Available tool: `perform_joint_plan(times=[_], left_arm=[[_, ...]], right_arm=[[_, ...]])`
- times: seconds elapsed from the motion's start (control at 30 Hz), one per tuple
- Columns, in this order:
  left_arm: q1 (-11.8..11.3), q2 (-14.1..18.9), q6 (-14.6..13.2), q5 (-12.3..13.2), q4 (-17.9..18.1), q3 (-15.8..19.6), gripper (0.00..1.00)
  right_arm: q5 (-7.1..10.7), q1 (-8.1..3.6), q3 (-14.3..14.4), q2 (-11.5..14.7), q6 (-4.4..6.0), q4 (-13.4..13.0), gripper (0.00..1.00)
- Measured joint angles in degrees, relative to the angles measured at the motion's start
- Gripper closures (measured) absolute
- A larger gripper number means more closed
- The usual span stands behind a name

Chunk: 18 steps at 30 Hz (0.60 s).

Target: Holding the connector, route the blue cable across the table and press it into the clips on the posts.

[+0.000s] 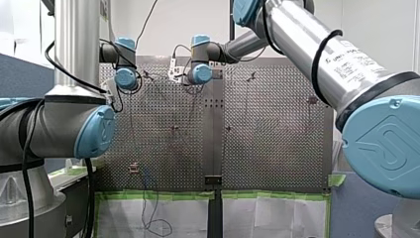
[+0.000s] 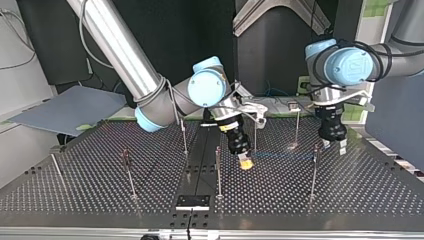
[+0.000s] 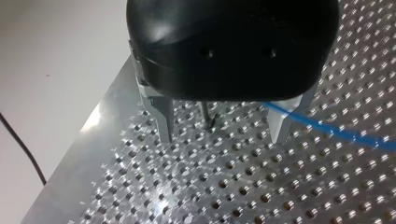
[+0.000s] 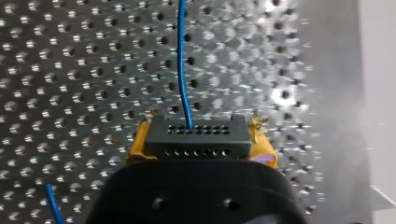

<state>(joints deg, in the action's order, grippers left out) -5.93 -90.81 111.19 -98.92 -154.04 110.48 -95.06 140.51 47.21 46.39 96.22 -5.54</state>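
Note:
My right gripper (image 4: 198, 140) has its yellow pads shut on the black connector (image 4: 196, 136). The blue cable (image 4: 183, 65) leaves the connector and runs ahead over the perforated plate. In the top view my right gripper (image 2: 245, 164) hangs low near the table's middle, and the blue cable (image 2: 280, 156) stretches from it toward a post (image 2: 314, 170) beside my left gripper (image 2: 334, 147). My left gripper (image 3: 223, 138) stands open just above the plate, with nothing held. A thin post (image 3: 205, 114) rises between its metal fingers (image 3: 163, 121), and the blue cable (image 3: 336, 133) passes one fingertip.
Several thin posts stand on the table, among them one (image 2: 218, 170) near the middle and one (image 2: 129, 172) at the top view's left. A black bracket (image 2: 192, 202) sits at the near edge. The table's edge (image 3: 88, 140) lies close beside my left gripper.

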Motion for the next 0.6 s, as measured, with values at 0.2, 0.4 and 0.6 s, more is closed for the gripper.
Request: perform_joint_plan(times=[0.2,0.4,0.6], left_arm=[[0.5,1.8,0.0,-0.2,-3.2,1.2,0.0],[1.4,3.8,0.0,0.0,-6.3,2.6,0.0],[2.6,6.7,-1.1,0.1,-7.4,3.4,0.0]], right_arm=[[-0.04,-0.07,0.0,-0.9,0.04,0.2,1.0],[-0.04,-0.2,0.0,-1.2,0.04,0.3,1.0],[-0.04,-0.26,0.0,-1.2,0.04,0.5,1.0]])
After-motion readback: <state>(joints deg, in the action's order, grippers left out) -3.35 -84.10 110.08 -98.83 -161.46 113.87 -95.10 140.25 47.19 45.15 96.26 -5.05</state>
